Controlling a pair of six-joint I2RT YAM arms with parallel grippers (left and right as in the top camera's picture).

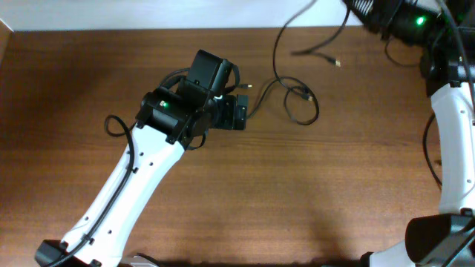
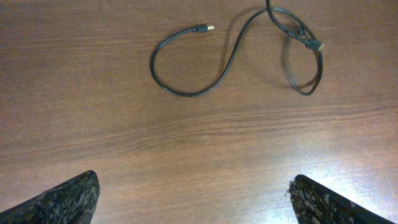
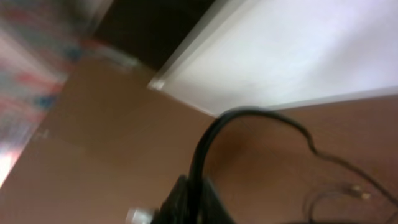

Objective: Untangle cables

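Note:
Thin black cables lie on the wooden table (image 1: 334, 185). One cable (image 1: 298, 111) forms a loop with a plug, just right of my left gripper (image 1: 243, 111). In the left wrist view this cable (image 2: 186, 92) makes an S-curve ending in a metallic plug, with a loop (image 2: 305, 68) at the far right. My left gripper (image 2: 193, 193) is open and empty, hovering short of it. A second cable (image 1: 315, 50) with a small plug rises toward my right arm at the top right. In the blurred right wrist view my right gripper (image 3: 193, 199) is shut on a black cable (image 3: 249, 113), held above the table.
The white left arm (image 1: 126, 185) crosses the table from the bottom left. The right arm (image 1: 453, 133) stands along the right edge. A white wall (image 1: 148, 13) borders the far table edge. Thicker black wires hang on both arms.

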